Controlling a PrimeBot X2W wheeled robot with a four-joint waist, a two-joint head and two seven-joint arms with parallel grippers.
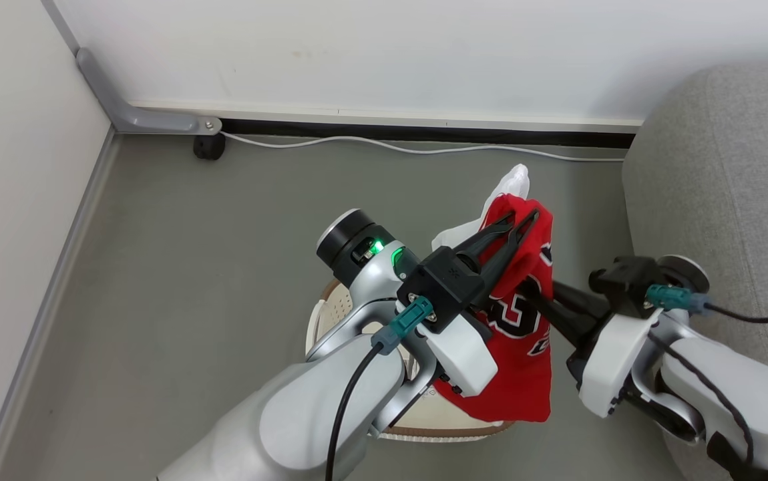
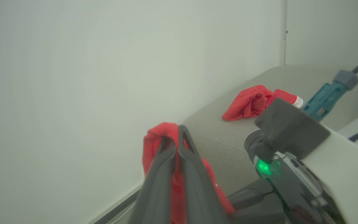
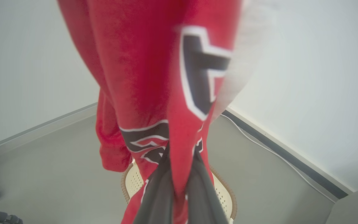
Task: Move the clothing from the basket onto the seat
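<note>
Basket [image 1: 332, 302] mostly hidden under my arms: cream perforated plastic. Limp red jersey [image 1: 524, 374] hangs over it, lettering cut by folds. Left gripper [image 1: 523, 217] jaws pinch its top; right gripper [image 3: 180, 160] jaws are clamped on lower fabric. Grey upholstered seat [image 1: 724, 167] beside.

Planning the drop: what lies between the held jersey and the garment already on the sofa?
Bare sofa upholstery separates the jersey from that garment; the left wrist view shows it.

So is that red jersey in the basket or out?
Lifted out: the left hand and right hand pinch the red jersey, hanging above the basket. Whether its hem clears the rim, cannot tell.
</note>
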